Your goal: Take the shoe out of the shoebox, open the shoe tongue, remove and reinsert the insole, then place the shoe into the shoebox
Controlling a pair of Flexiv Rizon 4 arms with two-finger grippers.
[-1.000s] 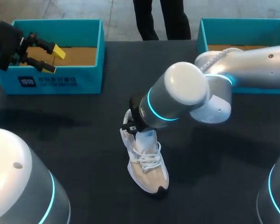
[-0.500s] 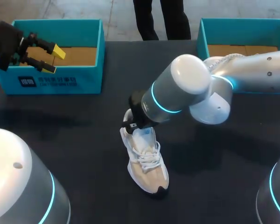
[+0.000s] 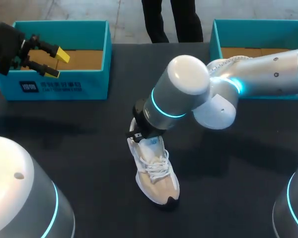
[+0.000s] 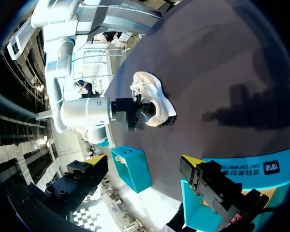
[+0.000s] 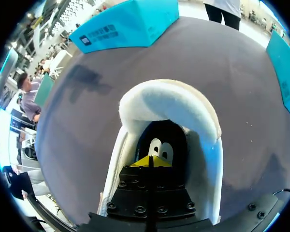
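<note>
At the middle of the desk: a white and beige mesh trainer (image 3: 156, 173) with white laces (image 3: 158, 166) stands upright on the dark desk (image 3: 89, 148). Its black-tipped toe points to the near side and its heel to the far side, well apart from both boxes.
Right tool (image 5: 152, 162): sunk into the shoe's mouth, with the padded white collar (image 5: 169, 104) arching round its far side. Its yellow tips are pressed together, deep in the dark of the shoe. Whether an insole edge is pinched between them cannot be told, and the insole itself is not made out.
Left tool (image 3: 52, 63): hangs over the open teal cardboard shoebox (image 3: 59, 87) at the far left, yellow tips apart, nothing between them.
Other box: a second teal shoebox (image 3: 216, 37) at the far right, with the right arm coming in beside it.
Step in hand: by my reading the insole work, though lifting out or seating back cannot be decided from here.
Doing it well: keep the fingers low against the shoe's floor and near the heel. Work along the shoe's length, not across it, so the insole slides without buckling. Move slowly enough that the collar is not dragged.
Risk: nothing braces the shoe, so a sideways pull could tip it or skid it. The left tool is too far off to steady it.
</note>
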